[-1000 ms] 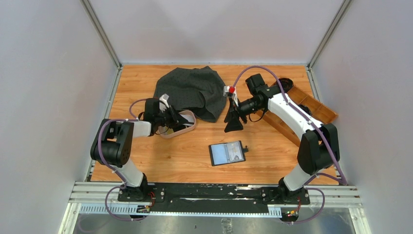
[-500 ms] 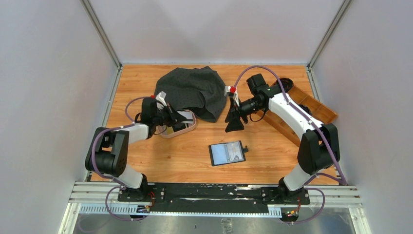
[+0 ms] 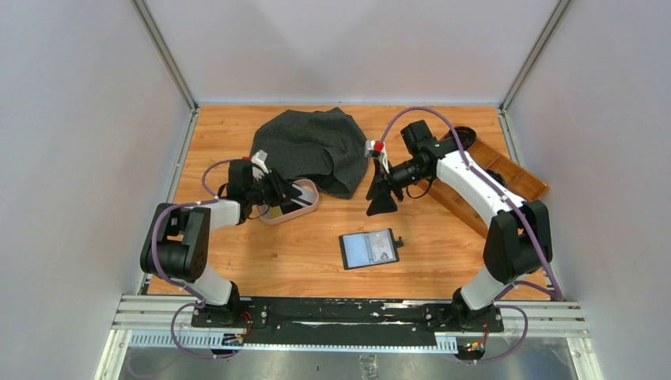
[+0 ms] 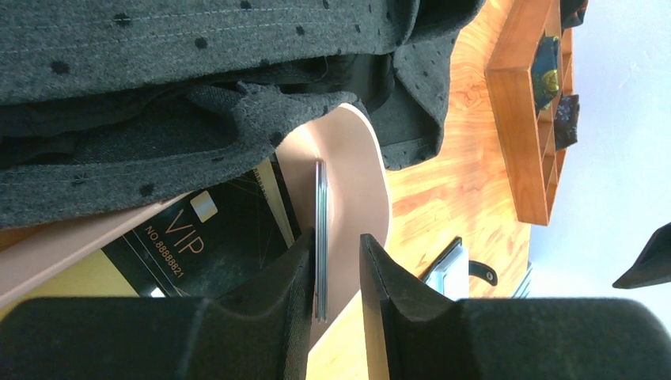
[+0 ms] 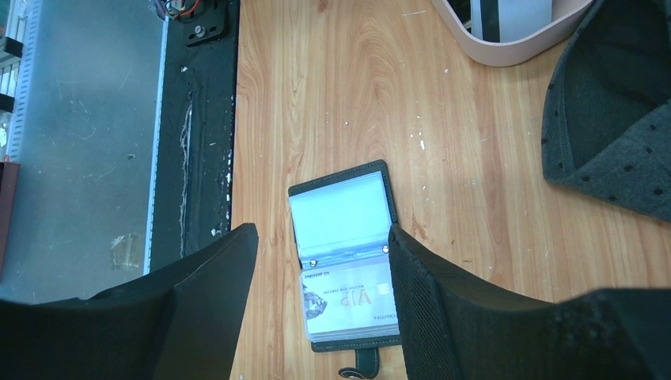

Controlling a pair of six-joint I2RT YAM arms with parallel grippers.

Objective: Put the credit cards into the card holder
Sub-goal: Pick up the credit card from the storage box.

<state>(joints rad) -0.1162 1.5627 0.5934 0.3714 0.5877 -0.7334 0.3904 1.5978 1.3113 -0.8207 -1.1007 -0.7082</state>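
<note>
Left of centre, inside the dish [image 4: 356, 182], my left gripper [image 4: 339, 245] straddles one thin card [image 4: 320, 229] that stands on its edge, seen edge-on. Its jaws are narrowly parted: the card sits close against one finger [image 4: 289, 273], with a clear gap to the other, so I have nothing clamped. Beside that card, flat in the dish, lie a black card [image 4: 214, 237] printed VIP and a yellow card [image 4: 71, 281]. A grey dotted cloth [image 4: 198, 47] drapes over the dish's far rim.

Centre, on the table [image 3: 261, 261]: the holder [image 5: 344, 214] lies open and flat. One pocket shows pale blue, the other carries a pale card [image 5: 352, 305] marked VIP. Its snap tab [image 5: 362, 366] sticks out from one edge.

Above the table, between cloth and holder, my right gripper [image 3: 380, 198] hangs with its jaws wide apart, and I hold nothing in it.

Right: a wooden tray [image 3: 514, 170] lies at an angle beside my right arm.
</note>
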